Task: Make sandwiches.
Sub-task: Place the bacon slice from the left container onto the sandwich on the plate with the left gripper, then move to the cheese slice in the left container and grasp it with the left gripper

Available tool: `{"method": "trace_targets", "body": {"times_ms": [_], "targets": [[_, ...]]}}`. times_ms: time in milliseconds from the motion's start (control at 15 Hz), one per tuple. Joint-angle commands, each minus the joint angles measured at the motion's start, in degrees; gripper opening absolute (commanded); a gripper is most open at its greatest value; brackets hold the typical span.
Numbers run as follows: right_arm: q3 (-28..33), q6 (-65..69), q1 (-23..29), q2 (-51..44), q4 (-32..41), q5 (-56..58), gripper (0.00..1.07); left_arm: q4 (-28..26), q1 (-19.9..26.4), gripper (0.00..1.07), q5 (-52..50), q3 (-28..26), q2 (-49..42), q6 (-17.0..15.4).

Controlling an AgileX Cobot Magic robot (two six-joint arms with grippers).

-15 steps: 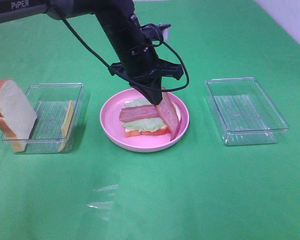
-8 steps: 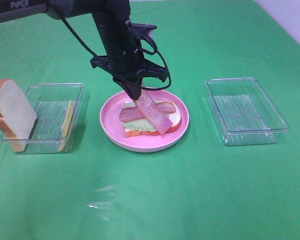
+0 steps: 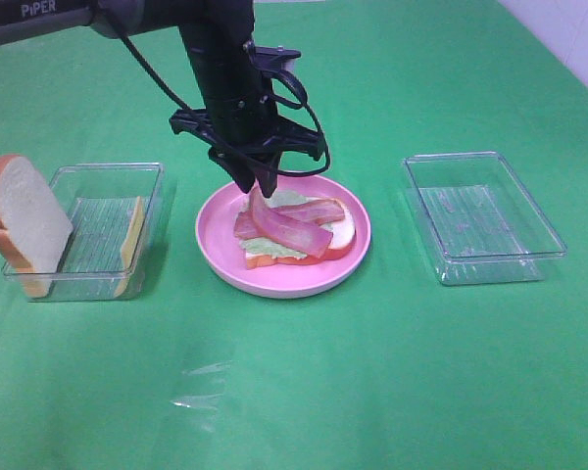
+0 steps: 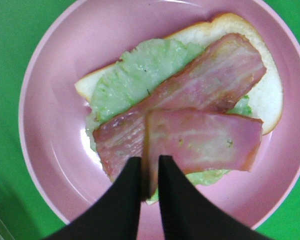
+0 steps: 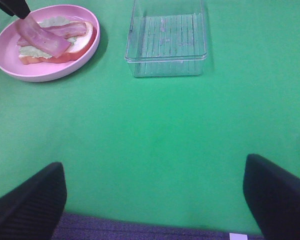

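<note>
An open-faced sandwich sits on the pink plate (image 3: 216, 230): a white bread slice (image 3: 341, 235), green lettuce (image 4: 135, 75) and a bacon strip (image 3: 312, 210) lying flat. A second bacon strip (image 3: 289, 232) lies slantwise across the first. Its near end is raised and sits between the narrow jaws of my left gripper (image 3: 258, 186), which hangs over the plate's back left and is opening to let go of that strip (image 4: 205, 140). In the right wrist view my right gripper (image 5: 155, 175) stands wide open over bare green cloth, near the table's front edge, with nothing between its fingers.
At the left stands a clear tray (image 3: 98, 230) with a crusted bread slice (image 3: 24, 220) leaning on its outer end and a yellow cheese square (image 3: 132, 235) upright inside. Another clear tray (image 3: 480, 215) with nothing in it stands to the right of the plate.
My left gripper has moved left over the plate and lowered the second bacon strip from hanging nearly upright to lying across the first strip. The right arm has not moved.
</note>
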Motion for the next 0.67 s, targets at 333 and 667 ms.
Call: {"method": "trace_targets", "body": {"times_ms": [333,667], "targets": [[0.06,-0.8,-0.34,-1.83,0.17,-0.17,0.91,0.57,0.0,1.01,8.65,-3.21,-0.97,2.46],[0.06,-0.8,-0.34,-1.83,0.17,-0.17,0.91,2.64,0.0,1.01,8.59,6.99,-17.88,0.4]]}}
